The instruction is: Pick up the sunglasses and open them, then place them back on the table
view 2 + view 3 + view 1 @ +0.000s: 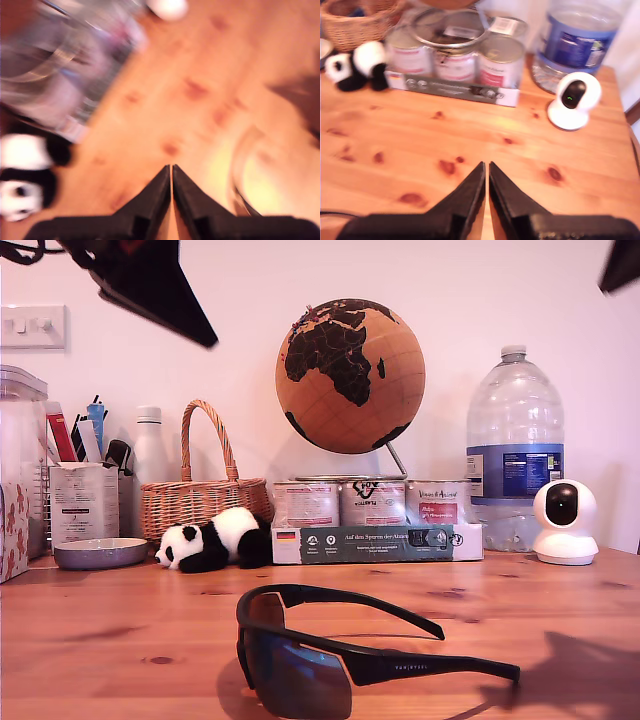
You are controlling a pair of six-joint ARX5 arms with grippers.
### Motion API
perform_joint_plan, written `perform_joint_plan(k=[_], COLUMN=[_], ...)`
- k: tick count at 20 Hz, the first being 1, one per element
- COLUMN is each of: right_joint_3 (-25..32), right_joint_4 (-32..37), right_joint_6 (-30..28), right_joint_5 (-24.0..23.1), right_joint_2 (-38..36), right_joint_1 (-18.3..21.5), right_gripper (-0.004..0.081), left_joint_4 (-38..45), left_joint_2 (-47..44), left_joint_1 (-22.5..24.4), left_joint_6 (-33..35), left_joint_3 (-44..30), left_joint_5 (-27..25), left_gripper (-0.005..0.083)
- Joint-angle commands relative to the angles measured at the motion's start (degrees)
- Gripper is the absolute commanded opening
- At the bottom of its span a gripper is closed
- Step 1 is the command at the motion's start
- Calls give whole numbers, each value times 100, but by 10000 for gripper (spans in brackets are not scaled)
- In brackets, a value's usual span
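The sunglasses point(300, 672) rest on the table point(110, 640) at the front of the exterior view, black with a dark blue lens. Both slim arms are unfolded and reach toward the exterior view's right. No gripper touches them. My first gripper point(171, 167) is shut with nothing in it, above the wood; its view is blurred, and a dark curved piece of the sunglasses point(246, 202) shows beside the jaws. My second gripper point(486, 164) is also shut and empty, raised over bare table point(420, 135). Only black arm parts show in the exterior view, high at its left point(150, 285) and its right point(622, 265).
Along the back stand a toy panda point(212, 540), a wicker basket point(200, 495), three tins point(370, 502) behind a flat box point(375, 542), a globe point(350, 375), a big water bottle point(514, 455) and a white camera point(565, 522). A bowl point(98, 553) and pen holder point(84, 502) sit at the exterior view's left.
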State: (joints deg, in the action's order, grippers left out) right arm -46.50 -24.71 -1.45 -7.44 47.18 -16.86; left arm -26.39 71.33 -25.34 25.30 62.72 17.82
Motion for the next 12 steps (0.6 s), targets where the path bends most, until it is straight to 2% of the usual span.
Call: perform_joint_plan(k=[1,6,9,12], right_joint_3=[313,1233,1814,2326], right_joint_4=[247,1318,2105,2811], right_joint_6=[-11,20,208,179], right_joint_5=[72,278,273,247], right_joint_2=[-232,-765,-1023,-1239], right_joint_1=[238,704,723,713], right_gripper=[-11,-11,-11,-11], left_joint_4=[302,1364,1987,2815], left_joint_2=[-140,-658,-1019,-1416], left_joint_1=[369,1215,1620,1816], left_joint_6=[-297,-929,-1268,-1648], left_joint_3=[-286,-1073,-1749,-2590], left_joint_5=[42,50,-7,-205], left_gripper=[-15,-15,-15,-15])
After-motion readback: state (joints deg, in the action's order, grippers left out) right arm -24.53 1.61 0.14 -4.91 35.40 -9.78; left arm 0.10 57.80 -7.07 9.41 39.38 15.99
